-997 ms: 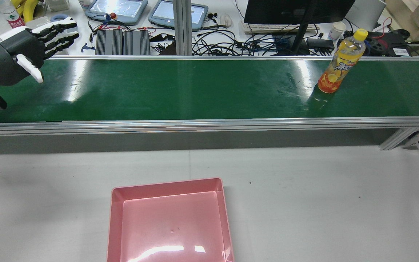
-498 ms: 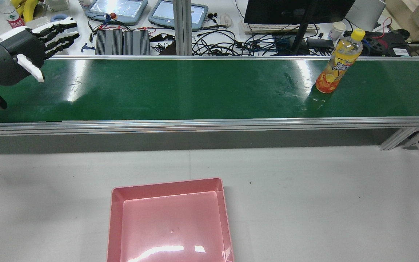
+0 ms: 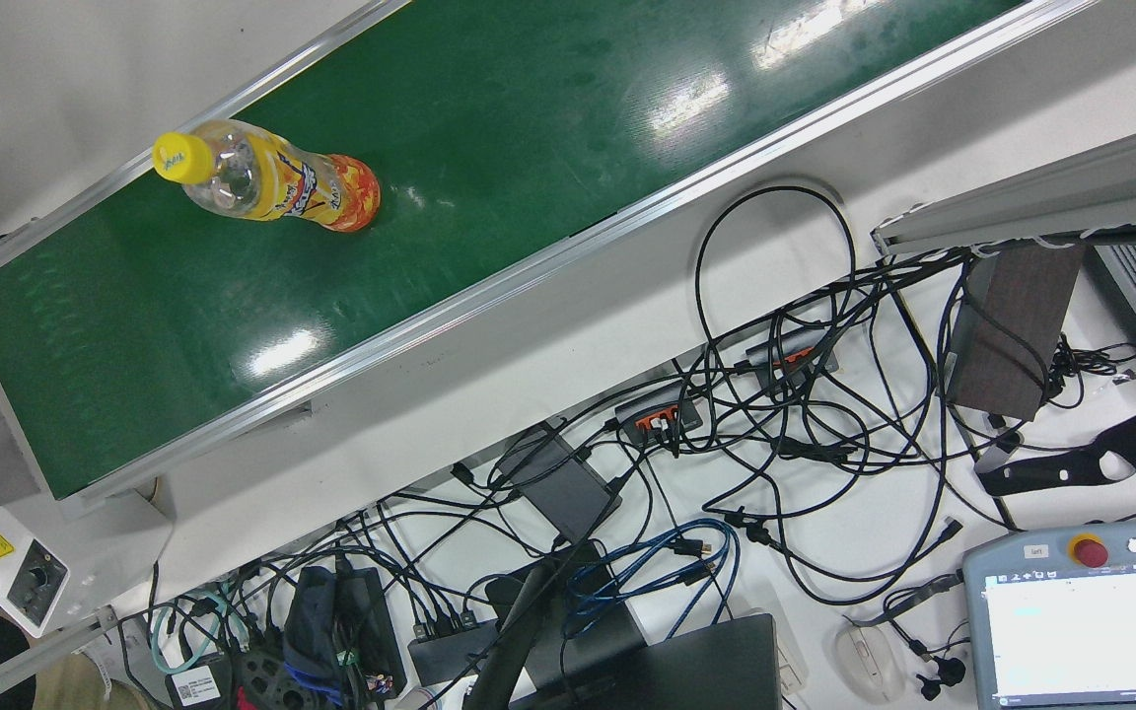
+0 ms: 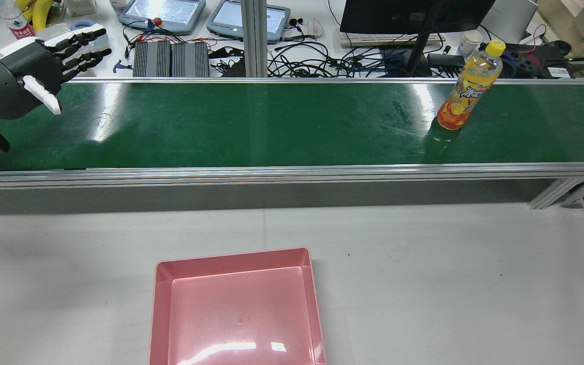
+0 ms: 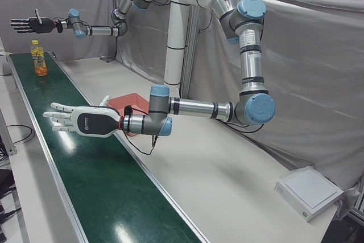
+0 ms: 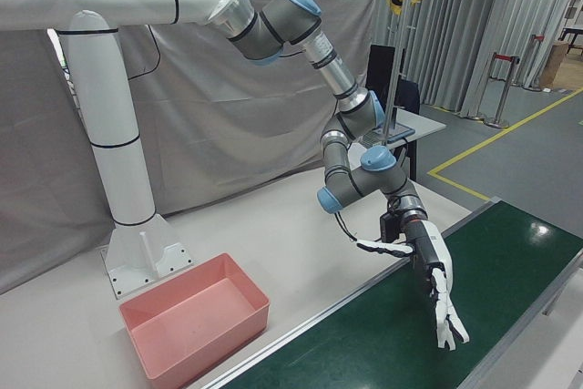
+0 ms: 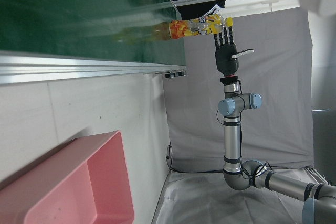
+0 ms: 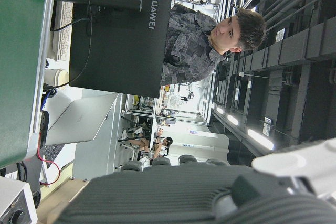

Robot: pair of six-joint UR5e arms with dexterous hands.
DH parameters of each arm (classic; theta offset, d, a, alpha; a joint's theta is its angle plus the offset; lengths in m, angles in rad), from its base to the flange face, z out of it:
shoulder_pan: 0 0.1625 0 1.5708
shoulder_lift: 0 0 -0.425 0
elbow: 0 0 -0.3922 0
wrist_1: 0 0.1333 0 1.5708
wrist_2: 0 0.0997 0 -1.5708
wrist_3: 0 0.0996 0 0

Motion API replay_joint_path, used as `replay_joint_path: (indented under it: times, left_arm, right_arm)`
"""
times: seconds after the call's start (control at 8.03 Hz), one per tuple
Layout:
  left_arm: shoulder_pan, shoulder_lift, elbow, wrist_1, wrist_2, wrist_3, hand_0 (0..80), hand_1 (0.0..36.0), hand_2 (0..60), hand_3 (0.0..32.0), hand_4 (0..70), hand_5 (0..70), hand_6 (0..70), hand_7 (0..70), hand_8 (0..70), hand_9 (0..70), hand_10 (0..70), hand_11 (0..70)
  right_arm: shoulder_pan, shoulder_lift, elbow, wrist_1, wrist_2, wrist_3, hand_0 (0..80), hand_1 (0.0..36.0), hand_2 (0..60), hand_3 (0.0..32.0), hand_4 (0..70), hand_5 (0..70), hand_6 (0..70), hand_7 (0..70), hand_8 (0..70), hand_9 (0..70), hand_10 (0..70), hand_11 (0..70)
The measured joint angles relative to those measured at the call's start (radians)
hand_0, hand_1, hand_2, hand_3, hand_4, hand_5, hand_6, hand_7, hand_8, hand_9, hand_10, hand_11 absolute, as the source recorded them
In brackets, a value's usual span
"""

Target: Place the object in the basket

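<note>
An orange drink bottle (image 4: 467, 86) with a yellow cap stands upright near the right end of the green belt (image 4: 271, 126); the front view shows the bottle (image 3: 272, 182) too. The pink basket (image 4: 231, 256) sits empty on the grey table before the belt. My left hand (image 4: 28, 76) hovers open over the belt's left end, fingers spread, far from the bottle. In the left-front view that left hand (image 5: 85, 120) is near, while the right hand (image 5: 31, 25) hangs open above and beyond the bottle (image 5: 38, 60). The rear view does not show the right hand.
Behind the belt lies a desk with a monitor (image 4: 413, 15), cables, power bricks (image 4: 170, 58) and teach pendants (image 4: 162, 12). An aluminium rail (image 4: 271, 175) edges the belt's near side. A person (image 8: 210, 40) stands beyond the monitor.
The bottle has drifted a little to the left along the belt in the rear view. My left hand has stayed where it was, still open.
</note>
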Motion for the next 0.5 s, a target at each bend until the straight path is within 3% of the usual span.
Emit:
replay_joint_path:
  times: [0.5]
  left_arm:
    - [0.000, 0.001, 0.000, 0.001, 0.000, 0.001, 59.3, 2.8, 0.0, 2.8, 11.7, 13.7, 0.0, 1.3, 8.1, 11.1, 2.2, 4.5]
  right_arm:
    - [0.000, 0.000, 0.000, 0.000, 0.000, 0.000, 0.0, 0.0, 0.0, 0.0, 0.0, 0.0, 0.0, 0.0, 0.0, 0.0, 0.0, 0.0]
